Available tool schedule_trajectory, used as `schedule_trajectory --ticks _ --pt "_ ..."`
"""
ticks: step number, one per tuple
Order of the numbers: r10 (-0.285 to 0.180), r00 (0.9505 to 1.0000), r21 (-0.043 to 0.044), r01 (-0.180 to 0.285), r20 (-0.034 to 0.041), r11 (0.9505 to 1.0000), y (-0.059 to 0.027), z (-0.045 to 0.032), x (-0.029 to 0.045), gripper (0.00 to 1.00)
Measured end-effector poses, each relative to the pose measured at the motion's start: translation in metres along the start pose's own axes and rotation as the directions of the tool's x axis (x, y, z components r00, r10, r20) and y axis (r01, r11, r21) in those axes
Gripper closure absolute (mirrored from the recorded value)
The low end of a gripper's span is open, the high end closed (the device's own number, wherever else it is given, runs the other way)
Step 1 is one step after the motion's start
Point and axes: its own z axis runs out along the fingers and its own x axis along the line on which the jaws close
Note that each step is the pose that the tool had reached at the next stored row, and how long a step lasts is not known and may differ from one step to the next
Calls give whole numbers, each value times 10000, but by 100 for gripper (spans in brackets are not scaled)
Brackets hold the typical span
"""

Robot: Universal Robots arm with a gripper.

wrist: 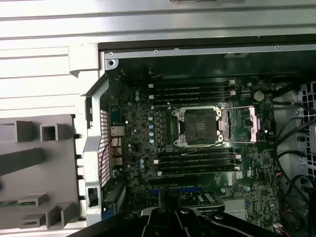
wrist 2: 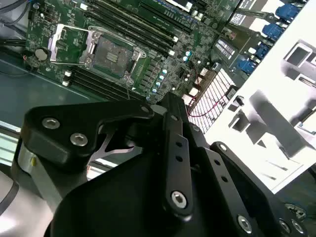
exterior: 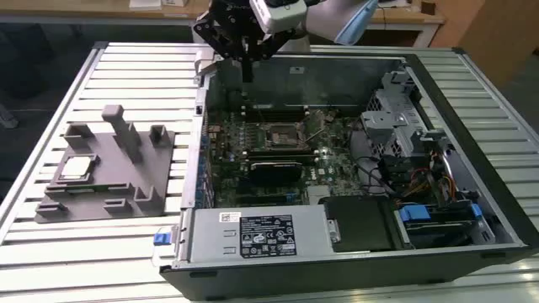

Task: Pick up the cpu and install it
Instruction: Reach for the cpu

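While over the motherboard in the computer case [exterior: 337, 79], gripper [exterior: 247, 76] with jaws together; cpu [exterior: 76, 167] flat in grey tray [exterior: 110, 189].

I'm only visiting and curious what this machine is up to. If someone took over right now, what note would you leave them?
Gripper: hangs above the motherboard in the computer case, jaws apparently shut, carrying nothing.
Cpu: lies flat on the grey tray, outside the case at the exterior view's left.
Socket: open and empty on the motherboard.
Done: nothing that shows.
Left: the cpu is not yet picked up or installed.
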Motion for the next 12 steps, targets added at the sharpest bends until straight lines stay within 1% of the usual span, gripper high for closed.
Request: schedule_trajectory --ticks 4,12 --pt "1 10000 1 -1 0 10000 0 0 3 89" --pt "0 10000 1 0 0 10000 -4 -2 48 89"
